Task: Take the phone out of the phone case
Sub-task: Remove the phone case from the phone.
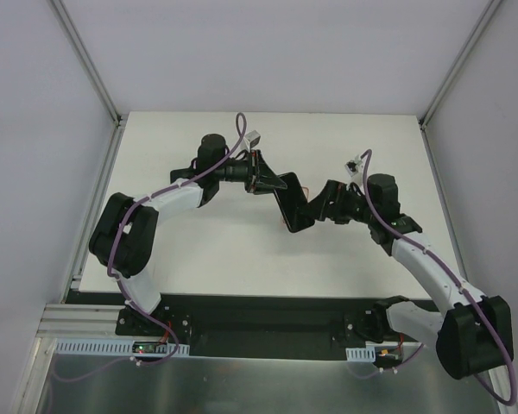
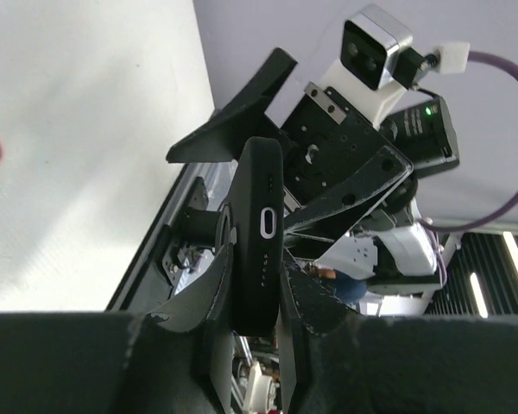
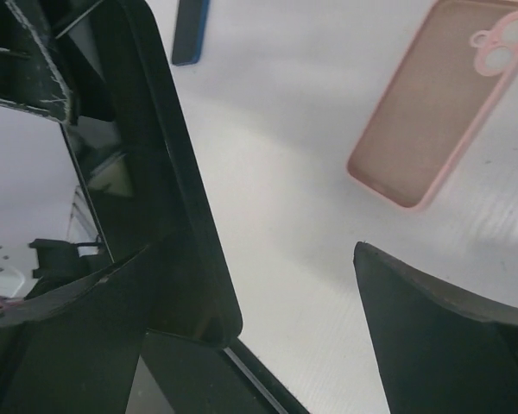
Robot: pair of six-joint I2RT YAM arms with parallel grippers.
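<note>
The black phone (image 1: 290, 203) hangs in the air above the white table, tilted between the two arms. My left gripper (image 1: 263, 181) is shut on one end of it. In the left wrist view the phone's edge with the charging port (image 2: 261, 250) sits clamped between the fingers of the left gripper (image 2: 257, 289). My right gripper (image 1: 315, 207) is at the phone's other end, open. In the right wrist view the phone (image 3: 168, 172) lies against one finger of the right gripper (image 3: 255, 250), and the other finger (image 3: 432, 328) stands well apart. The pink phone case (image 3: 432, 103) lies empty on the table, inside up.
A dark thing with a blue edge (image 3: 190, 34) lies on the white table (image 1: 198, 250) beyond the phone. Metal frame posts (image 1: 95, 78) rise at the back corners. A black strip (image 1: 259, 310) with the arm bases runs along the near edge.
</note>
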